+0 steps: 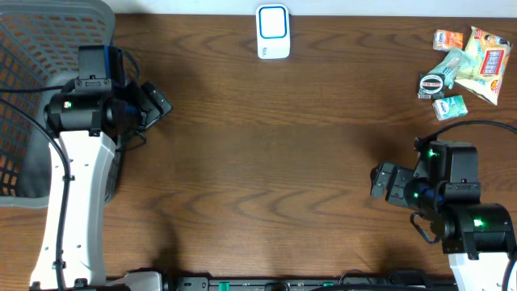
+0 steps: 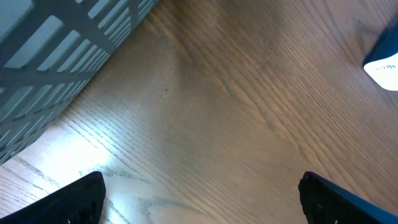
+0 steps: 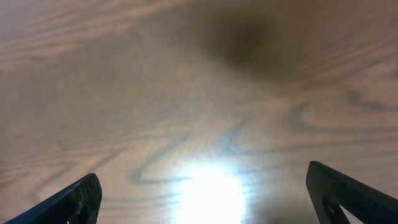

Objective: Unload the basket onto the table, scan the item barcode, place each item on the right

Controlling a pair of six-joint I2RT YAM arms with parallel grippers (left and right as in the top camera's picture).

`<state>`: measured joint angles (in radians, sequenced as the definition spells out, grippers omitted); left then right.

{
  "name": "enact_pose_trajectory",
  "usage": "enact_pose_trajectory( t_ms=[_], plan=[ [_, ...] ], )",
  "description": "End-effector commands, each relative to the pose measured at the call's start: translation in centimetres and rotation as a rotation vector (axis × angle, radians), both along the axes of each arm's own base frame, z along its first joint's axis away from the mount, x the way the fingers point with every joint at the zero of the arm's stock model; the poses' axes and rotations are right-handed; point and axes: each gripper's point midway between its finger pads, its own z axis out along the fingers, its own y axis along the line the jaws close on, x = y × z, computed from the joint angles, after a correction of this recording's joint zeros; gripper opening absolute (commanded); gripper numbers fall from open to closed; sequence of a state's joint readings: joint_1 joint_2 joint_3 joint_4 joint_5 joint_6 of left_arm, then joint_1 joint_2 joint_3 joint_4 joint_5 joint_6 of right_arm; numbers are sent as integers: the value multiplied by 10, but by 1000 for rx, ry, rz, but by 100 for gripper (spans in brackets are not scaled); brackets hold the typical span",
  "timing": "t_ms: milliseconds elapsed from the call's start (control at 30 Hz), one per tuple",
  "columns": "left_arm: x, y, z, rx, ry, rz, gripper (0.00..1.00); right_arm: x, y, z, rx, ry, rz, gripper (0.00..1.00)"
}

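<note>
Several small items lie in a pile at the far right: a yellow and red packet [image 1: 485, 65], an orange packet [image 1: 447, 38], a round black and white item [image 1: 432, 84] and a small green pack [image 1: 449, 106]. A white and blue scanner [image 1: 273, 31] stands at the far middle edge, and its corner [image 2: 382, 65] shows in the left wrist view. My left gripper [image 1: 157, 103] [image 2: 202, 199] hangs open over bare wood beside the basket. Over bare wood near the front right, my right gripper [image 1: 378, 181] [image 3: 205, 196] is open too. Neither holds anything.
A grey slatted basket [image 1: 32, 97] [image 2: 56, 43] takes up the far left corner, partly under the left arm. The wooden table [image 1: 266, 162] stretches between the two arms. A black cable [image 1: 485, 124] curves in by the right arm.
</note>
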<state>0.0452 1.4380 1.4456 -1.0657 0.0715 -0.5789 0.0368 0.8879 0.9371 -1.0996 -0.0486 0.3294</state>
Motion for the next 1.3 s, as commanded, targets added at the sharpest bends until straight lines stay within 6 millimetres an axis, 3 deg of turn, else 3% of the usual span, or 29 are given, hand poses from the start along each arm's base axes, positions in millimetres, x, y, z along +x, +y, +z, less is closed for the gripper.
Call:
enact_pose_trajectory(
  t_ms=[0,833,1033,1267],
  plan=[
    [0,4,-1,11,2,11,98,-6,6,-3,39,23,4,99],
    [0,4,-1,11,2,11,98,0,3,-3,25,9,-3,99],
    [0,4,-1,11,3,11,98,17,6,-3,7,-93,51,99],
    [0,4,-1,11,3,11,98,11,11,-15,-16,-218,145,99]
  ],
)
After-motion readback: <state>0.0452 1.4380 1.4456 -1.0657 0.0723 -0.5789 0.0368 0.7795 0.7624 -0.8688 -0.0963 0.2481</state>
